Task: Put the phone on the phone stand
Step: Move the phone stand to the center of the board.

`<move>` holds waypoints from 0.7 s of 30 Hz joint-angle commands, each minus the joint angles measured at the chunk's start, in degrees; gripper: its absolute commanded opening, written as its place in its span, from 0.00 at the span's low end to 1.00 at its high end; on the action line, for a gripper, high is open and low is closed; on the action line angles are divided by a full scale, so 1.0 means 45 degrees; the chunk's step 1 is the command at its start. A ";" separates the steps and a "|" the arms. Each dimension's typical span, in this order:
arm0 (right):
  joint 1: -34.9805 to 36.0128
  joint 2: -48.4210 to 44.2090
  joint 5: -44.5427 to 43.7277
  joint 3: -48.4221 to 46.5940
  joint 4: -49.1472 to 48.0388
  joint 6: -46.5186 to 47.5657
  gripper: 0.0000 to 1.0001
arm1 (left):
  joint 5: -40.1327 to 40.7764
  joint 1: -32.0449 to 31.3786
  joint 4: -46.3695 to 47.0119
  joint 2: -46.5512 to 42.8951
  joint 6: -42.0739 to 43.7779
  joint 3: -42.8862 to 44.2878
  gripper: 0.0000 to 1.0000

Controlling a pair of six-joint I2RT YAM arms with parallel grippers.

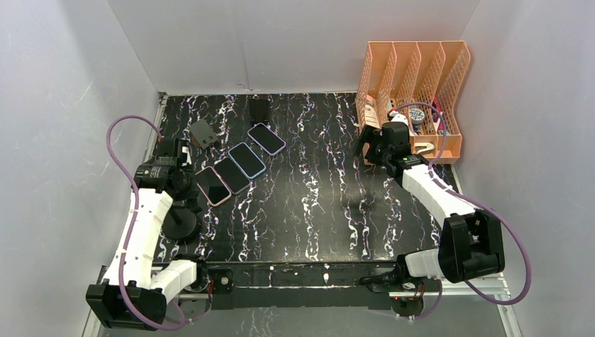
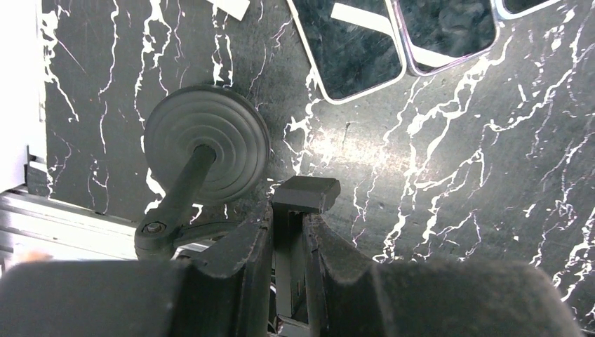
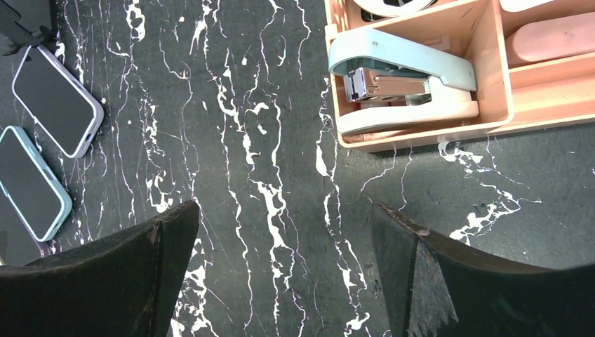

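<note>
Left gripper (image 2: 289, 235) clenched on dark head piece of phone stand (image 2: 228, 133); its round base sits on bench (image 2: 449, 175), left side. Four phones (image 1: 247, 160) lie in a diagonal row nearby. Right gripper (image 3: 284, 214) spread wide, holding nothing, beside orange organizer (image 3: 495, 84)

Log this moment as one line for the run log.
left gripper: shut on phone stand | right gripper: open, empty, near orange organizer | phones: four flat on table, none on stand
</note>
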State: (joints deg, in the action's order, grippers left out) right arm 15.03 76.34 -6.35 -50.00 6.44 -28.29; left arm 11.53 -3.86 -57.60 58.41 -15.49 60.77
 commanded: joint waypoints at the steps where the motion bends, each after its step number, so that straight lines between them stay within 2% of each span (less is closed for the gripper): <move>1: 0.0033 -0.0314 0.0136 0.0025 -0.0492 0.0091 0.99 | 0.0202 0.0037 -0.0270 -0.0032 0.0443 0.1326 0.00; 9: 0.0069 -0.0201 0.0137 -0.0028 -0.0518 0.0086 0.99 | -0.1312 0.0017 0.0056 0.0639 0.0812 0.2954 0.00; 16: 0.0079 -0.1049 -0.0069 0.0044 -0.0791 0.0166 0.99 | -0.4590 -0.0081 0.1188 0.1712 0.1622 0.4400 0.00; 21: 0.0086 -0.1904 -0.0160 0.0040 -0.0975 0.0368 0.99 | -0.5030 -0.1179 0.1627 0.3094 0.2226 0.6225 0.00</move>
State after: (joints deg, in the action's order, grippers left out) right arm 15.14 71.75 -6.07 -49.80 5.58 -28.03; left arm -6.94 -5.43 -54.68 69.82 -9.37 81.71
